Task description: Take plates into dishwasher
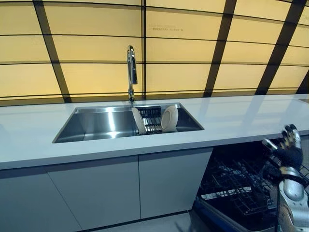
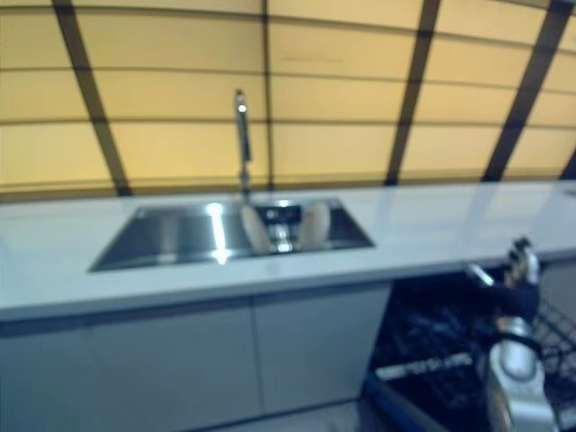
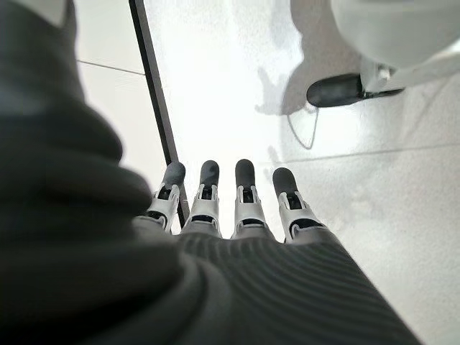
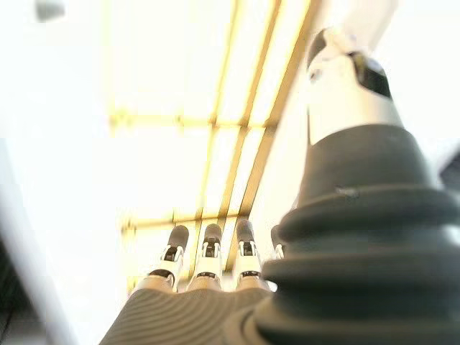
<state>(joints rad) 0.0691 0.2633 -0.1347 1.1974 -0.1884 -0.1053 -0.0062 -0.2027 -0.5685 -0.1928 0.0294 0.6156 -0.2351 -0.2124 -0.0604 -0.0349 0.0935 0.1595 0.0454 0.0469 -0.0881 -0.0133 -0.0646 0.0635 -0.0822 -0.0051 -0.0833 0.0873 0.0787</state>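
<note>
Left eye view: long white tabletop (image 1: 231, 121) carrying a stainless steel rectangular sink (image 1: 96, 123) set toward its far edge, with a tall chrome tap (image 1: 131, 72) behind the basin. Inside the sink's right end, a dark wire dish rack (image 1: 150, 119) holds two round white plates (image 1: 169, 118) on edge, one leaning at each end of the rack; upright storage of this kind probably leaves their rims free for a grasp from above. Below the tabletop's near edge, at its right end, the open dishwasher with dark wire racks (image 1: 231, 186) stands ready; no plate is seen in it, so the task appears not yet begun. The right hand (image 1: 289, 145) is raised in front of the dishwasher, well apart from the plates, forearm upright, fingers spread open, holding nothing. Right eye view: same layout, plates in the rack in the sink, right hand above the dishwasher racks. Left wrist view: left hand (image 3: 237, 208) hangs low over a pale floor (image 3: 237, 86), fingers (image 3: 244, 172) straight, side by side, empty. Right wrist view: right hand points upward toward yellow panelled wall lights (image 4: 215, 108); fingers extended, holding nothing.
</note>
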